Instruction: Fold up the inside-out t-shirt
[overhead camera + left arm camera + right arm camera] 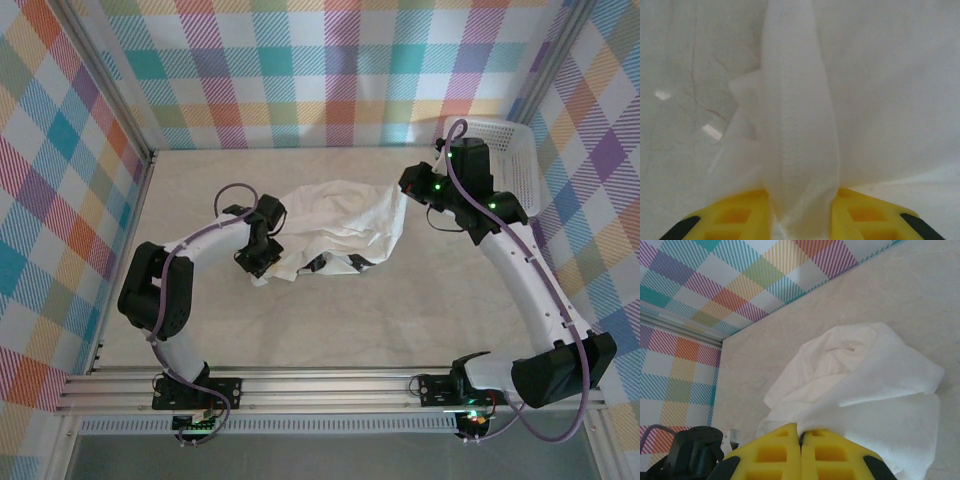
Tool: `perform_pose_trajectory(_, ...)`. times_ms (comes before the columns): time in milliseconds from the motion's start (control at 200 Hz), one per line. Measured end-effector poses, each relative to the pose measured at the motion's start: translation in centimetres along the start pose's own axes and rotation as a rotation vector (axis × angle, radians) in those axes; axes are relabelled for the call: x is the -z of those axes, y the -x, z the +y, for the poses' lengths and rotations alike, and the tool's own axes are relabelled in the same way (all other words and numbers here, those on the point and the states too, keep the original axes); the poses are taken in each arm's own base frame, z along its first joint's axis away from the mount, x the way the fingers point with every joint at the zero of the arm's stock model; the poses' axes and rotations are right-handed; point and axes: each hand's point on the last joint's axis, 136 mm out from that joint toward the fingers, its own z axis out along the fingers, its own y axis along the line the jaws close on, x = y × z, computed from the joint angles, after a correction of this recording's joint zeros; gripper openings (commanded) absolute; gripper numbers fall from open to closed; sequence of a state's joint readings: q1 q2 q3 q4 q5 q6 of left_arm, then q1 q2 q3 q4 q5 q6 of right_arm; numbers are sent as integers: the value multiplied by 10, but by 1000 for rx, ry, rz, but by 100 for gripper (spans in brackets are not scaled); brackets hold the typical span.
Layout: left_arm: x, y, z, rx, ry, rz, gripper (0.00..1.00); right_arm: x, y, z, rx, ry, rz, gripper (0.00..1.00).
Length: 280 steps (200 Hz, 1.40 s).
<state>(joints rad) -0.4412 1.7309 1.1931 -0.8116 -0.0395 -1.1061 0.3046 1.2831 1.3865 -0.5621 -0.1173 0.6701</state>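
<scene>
Yellow fingers [735, 217] of left claw [802, 212] closing on a thick ridge of the inside-out t-shirt [800, 125]; right claw [801, 440] pinched shut on a corner. Shirt crumpled at centre of table [350, 330], left claw at its 8 o'clock, right at 2 o'clock. Best drawn apart evenly, low, to flatten before folding. Top view gives overall spread, plus basket [520, 150] at 2 o'clock; wrist views give each grip.

The inside-out t-shirt [335, 232] is white soft cloth with a black print. It is bunched into a wrinkled, uneven heap near the middle of the counter [300, 330], a little nearer the far edge than the near one. Its left end is gathered into a narrow fold between the closing fingers of the left pincer [801, 212]. Its right corner is drawn up off the counter into the closed right pincer [801, 434], with loose folds draping beneath.
</scene>
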Motion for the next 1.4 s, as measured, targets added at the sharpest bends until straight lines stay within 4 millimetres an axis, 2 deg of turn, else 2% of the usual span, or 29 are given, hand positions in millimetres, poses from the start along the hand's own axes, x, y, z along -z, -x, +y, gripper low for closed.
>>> perform_pose_trajectory(195, 9, -11, 4, -6, -39, 46, 28, 0, -1, 1, 2, 2, 2, 0)
perform_pose_trajectory(415, 0, -21, 18, -14, -11, 82, 11, 0, -1, 1, 2, 2, 2, 0)
perform_pose_trajectory(520, -1, -21, 15, -16, -22, 85, 0, 0, -1, 1, 2, 1, 2, 0)
perform_pose_trajectory(685, 3, -19, 8, -46, -51, 78, 0, 0, -1, 2, 3, 2, 1, 0)
perform_pose_trajectory(775, 16, -15, -1, -85, -100, 58, 0, 0, -2, 3, 5, 4, 3, 0)
perform_pose_trajectory(825, 30, -10, -11, -113, -147, 35, 0, 0, -2, 3, 5, 4, 3, 0)
perform_pose_trajectory(890, 59, 4, -27, -168, -227, -25, 0, 1, 0, 3, 10, 2, -5, 0)
perform_pose_trajectory(955, 105, 29, -46, -231, -327, -142, 0, 8, 10, 7, 38, -6, -36, 0)
perform_pose_trajectory(1020, 171, 62, -62, -294, -440, -311, 0, 26, 35, 21, 97, -14, -116, 0)
perform_pose_trajectory(1080, 248, 97, -63, -317, -545, -499, 0, 53, 69, 39, 161, -16, -240, 0)
perform_pose_trajectory(1120, 299, 118, -54, -310, -602, -623, 0, 77, 94, 53, 198, -16, -345, 0)
perform_pose_trajectory(1170, 363, 142, -31, -280, -653, -776, 0, 114, 122, 67, 240, -29, -492, 0)
perform_pose_trajectory(1235, 431, 158, 4, -240, -689, -948, 0, 157, 146, 77, 271, -51, -646, 0)
perform_pose_trajectory(1310, 481, 156, 34, -224, -707, -1080, 0, 201, 162, 84, 296, -79, -787, 0)
perform_pose_trajectory(1400, 512, 143, 52, -242, -724, -1150, 0, 234, 177, 90, 322, -117, -901, 0)
